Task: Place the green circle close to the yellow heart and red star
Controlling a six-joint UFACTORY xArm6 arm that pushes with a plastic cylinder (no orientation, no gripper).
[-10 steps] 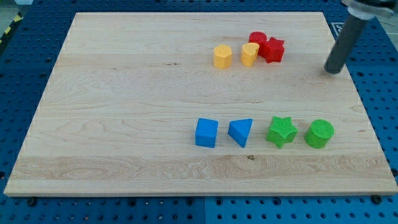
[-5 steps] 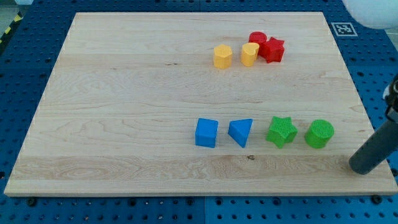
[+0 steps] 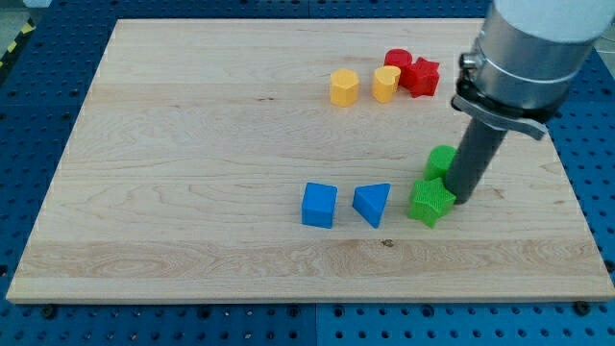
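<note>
My tip beside green star, green circle seemingly half-hidden

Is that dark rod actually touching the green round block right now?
Cannot tell. In the camera view my tip sits right beside the green circle, partly covering it, so neither contact nor a gap shows plainly.

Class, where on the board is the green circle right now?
The green circle sits right of the board's centre, just above the green star, partly hidden behind my tip, well below the yellow heart and red star.
</note>
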